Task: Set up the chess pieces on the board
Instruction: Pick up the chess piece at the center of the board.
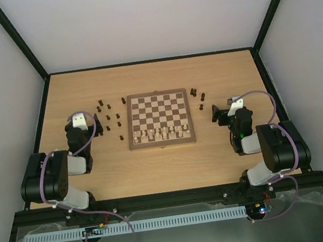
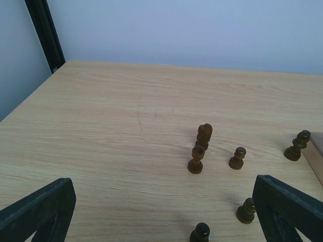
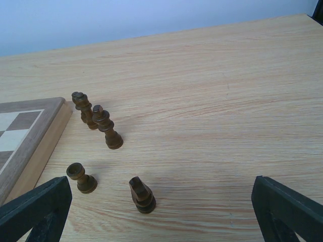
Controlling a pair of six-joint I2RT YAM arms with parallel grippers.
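Observation:
The board [image 1: 160, 119] lies mid-table, with pale pieces on its two near rows. Several dark chess pieces [image 1: 108, 116] stand scattered left of it, and a few more [image 1: 197, 95] stand right of it. My left gripper [image 1: 86, 120] is open and empty, left of the left group. In the left wrist view a rook [image 2: 196, 160] and pawns [image 2: 237, 158] stand ahead of the open gripper [image 2: 164, 217]. My right gripper [image 1: 223, 109] is open and empty. In the right wrist view a knight [image 3: 142, 194], a rook [image 3: 82, 178] and a king [image 3: 107, 128] stand ahead of it [image 3: 161, 212].
The board's corner shows at the right edge of the left wrist view [image 2: 315, 151] and at the left of the right wrist view [image 3: 30, 136]. A black frame and pale walls enclose the wooden table [image 1: 168, 168].

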